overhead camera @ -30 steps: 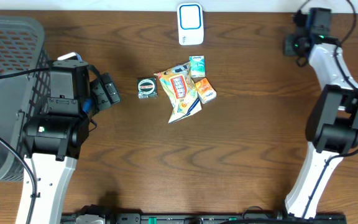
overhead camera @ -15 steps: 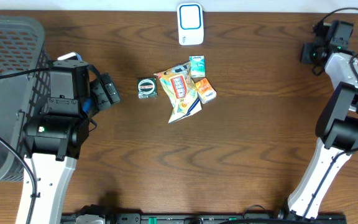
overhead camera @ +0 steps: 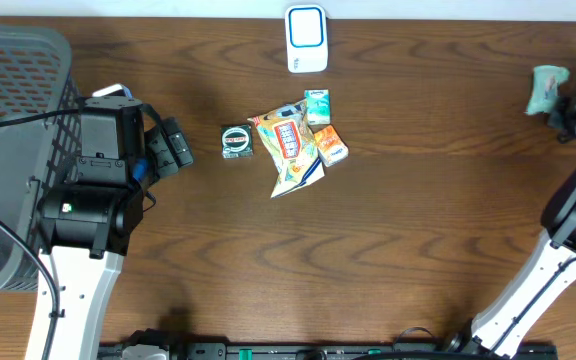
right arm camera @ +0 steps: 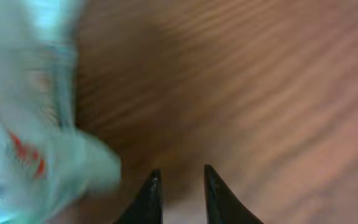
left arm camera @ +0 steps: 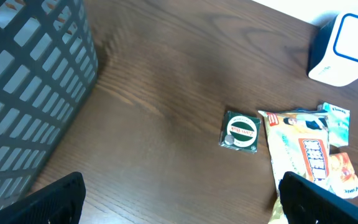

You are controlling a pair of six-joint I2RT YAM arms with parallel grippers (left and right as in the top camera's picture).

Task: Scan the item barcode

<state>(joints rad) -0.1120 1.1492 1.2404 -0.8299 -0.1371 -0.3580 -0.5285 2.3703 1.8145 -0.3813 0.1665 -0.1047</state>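
A dark wooden table (overhead camera: 398,230) fills the frame, with a grey basket (overhead camera: 8,60) at upper left and a white scanner (overhead camera: 306,38) at top centre; a heap of snack packs (overhead camera: 296,150) lies mid-frame. The left gripper (overhead camera: 178,147) hangs near the basket, jaws spread wide and empty. At the far right edge lies a pale green packet (overhead camera: 546,88), blurred, just beside the right gripper (right arm camera: 180,193); its fingers stand close together, though I cannot tell whether they grip it.
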